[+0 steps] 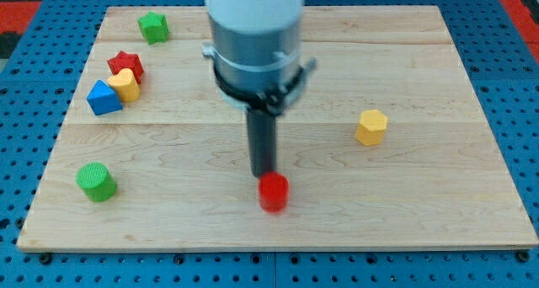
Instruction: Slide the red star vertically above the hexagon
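Observation:
The red star (125, 63) lies at the view's upper left, touching a yellow heart-shaped block (125, 85). The yellow hexagon (371, 127) sits alone at the view's right. My tip (264, 173) is near the bottom middle, just above a red cylinder (273, 192) and touching or almost touching it. The tip is far to the right of and below the red star, and to the left of and below the hexagon.
A blue block (104, 98) touches the yellow heart's left side. A green star (153, 26) sits at the upper left. A green cylinder (96, 181) stands at the lower left. The wooden board (438, 212) ends in edges on a blue pegboard.

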